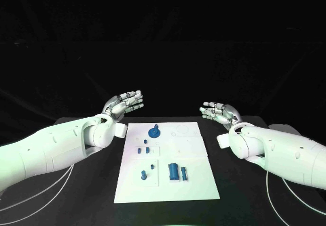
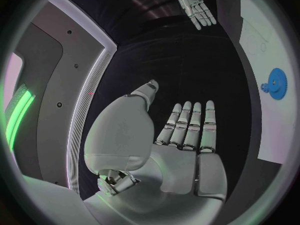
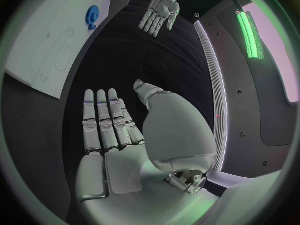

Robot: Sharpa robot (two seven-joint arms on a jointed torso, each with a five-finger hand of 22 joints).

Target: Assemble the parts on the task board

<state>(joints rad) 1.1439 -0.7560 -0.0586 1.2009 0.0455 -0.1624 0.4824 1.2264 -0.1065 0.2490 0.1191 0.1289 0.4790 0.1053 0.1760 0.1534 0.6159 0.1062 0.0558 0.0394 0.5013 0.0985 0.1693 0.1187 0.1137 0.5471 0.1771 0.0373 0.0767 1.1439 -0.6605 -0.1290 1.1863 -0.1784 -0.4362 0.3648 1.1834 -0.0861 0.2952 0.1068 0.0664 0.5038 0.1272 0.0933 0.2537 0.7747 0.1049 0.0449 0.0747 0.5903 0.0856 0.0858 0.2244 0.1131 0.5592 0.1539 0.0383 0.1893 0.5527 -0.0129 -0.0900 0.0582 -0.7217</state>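
Plainly, the black table (image 1: 81, 188) carries the flat white rectangular task board (image 1: 193, 186) in the lower middle of the head view, with the two white arms coming in from the picture's left and right edges. The silver left hand (image 1: 124, 103) hangs above the board's upper left corner and the silver right hand (image 1: 218, 112) above its upper right; both are open, fingers slightly curled and close together, palms turned inward, holding nothing.

On the board the small blue plastic parts sit as follows: a blue toothed gear (image 1: 155, 132) near the upper edge, a pair of small blue pegs (image 1: 143, 150) in the middle left, a larger blue cylinder block (image 1: 176, 171) in the lower middle, and a small blue stud (image 1: 144, 175) to its left. Whether these stand seated in their places or lie waiting cannot be told, so the scene fits a board already assembled as well as one with work remaining.

As for risk, I judge the small pegs the likeliest trouble: broad fingers closing on so slight a piece could knock its neighbour or tip it over. The hands are also well apart from the parts, so any reach crosses open board and could brush the gear.

The head view gives the whole layout. The left wrist view adds the gear's teeth (image 2: 277, 83) at its right rim and the opposite hand (image 2: 195, 4) at the top; the right wrist view shows faint circles outlined on the board (image 3: 62, 55).
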